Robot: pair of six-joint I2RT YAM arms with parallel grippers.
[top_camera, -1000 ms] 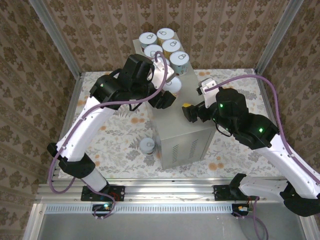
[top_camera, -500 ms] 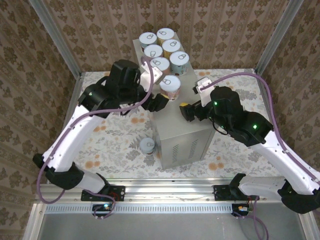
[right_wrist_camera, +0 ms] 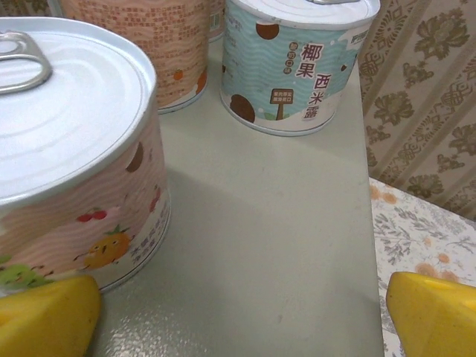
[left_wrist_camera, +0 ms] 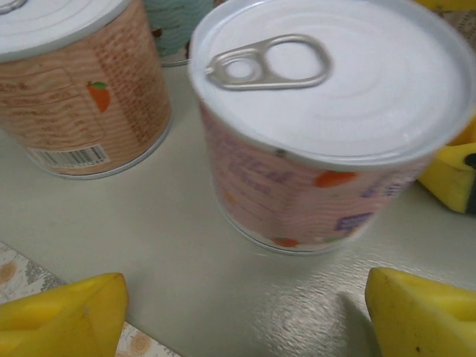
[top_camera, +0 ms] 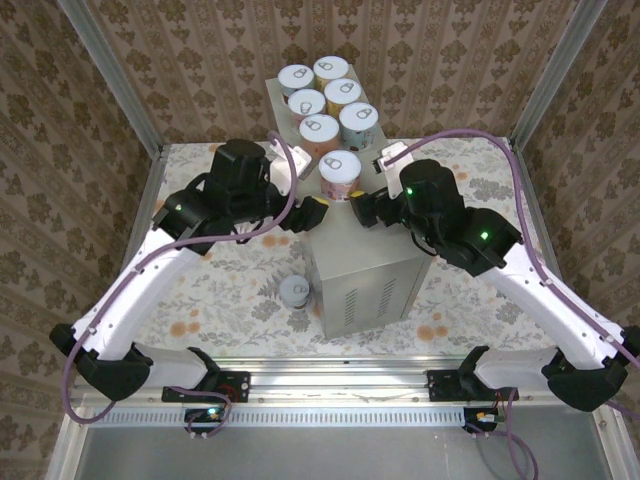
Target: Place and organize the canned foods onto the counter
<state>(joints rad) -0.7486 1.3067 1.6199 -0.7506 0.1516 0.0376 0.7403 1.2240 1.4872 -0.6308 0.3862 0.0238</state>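
- One can (top_camera: 295, 291) is standing on the floor cloth (top_camera: 230, 285), just beside the counter (top_camera: 365, 265).
- The left gripper (top_camera: 318, 212) is hanging open and empty; it should be backing off level, clear of the pink can (top_camera: 340, 172) on the counter.
- The right gripper (top_camera: 362, 208) is gaping wide, holding nothing.
- A second ago the left was covering that can; the right is now nearer.

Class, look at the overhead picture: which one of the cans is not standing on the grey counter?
The lone can on the floral cloth, beside the counter. The other cans all stand together on the counter's top.
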